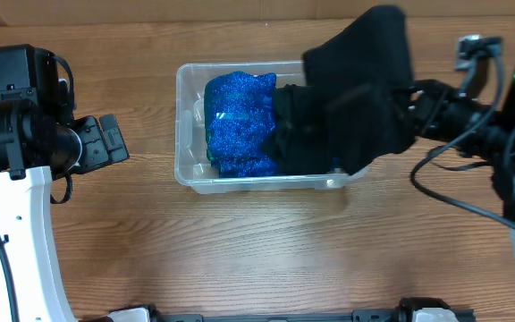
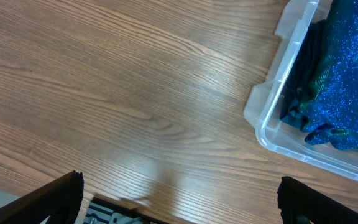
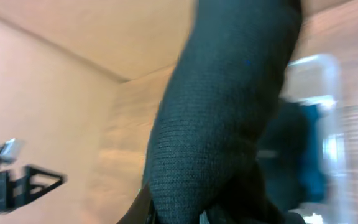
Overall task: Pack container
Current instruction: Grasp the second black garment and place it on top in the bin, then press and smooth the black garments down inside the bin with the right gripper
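Left gripper (image 1: 110, 143) is being held spread and empty, left of the container (image 1: 184, 125) at centre. Black garment (image 1: 356, 89) is being hung over its right end by the right gripper, which is holding the garment. The garment should be pressed down beside the blue cloth (image 1: 235, 121), inside the rim.

— Item entered?
— Container (image 1: 184, 134): clear, colourless plastic bin, rectangular, with rounded corners and a rimmed lip.
— Pose and position recorded?
— Set upright and open-topped on the wooden table (image 1: 240, 259), long side running left to right, toward the far edge. Blue glittery fabric (image 1: 235, 125) is held inside; the right end is covered by black cloth (image 1: 356, 89)
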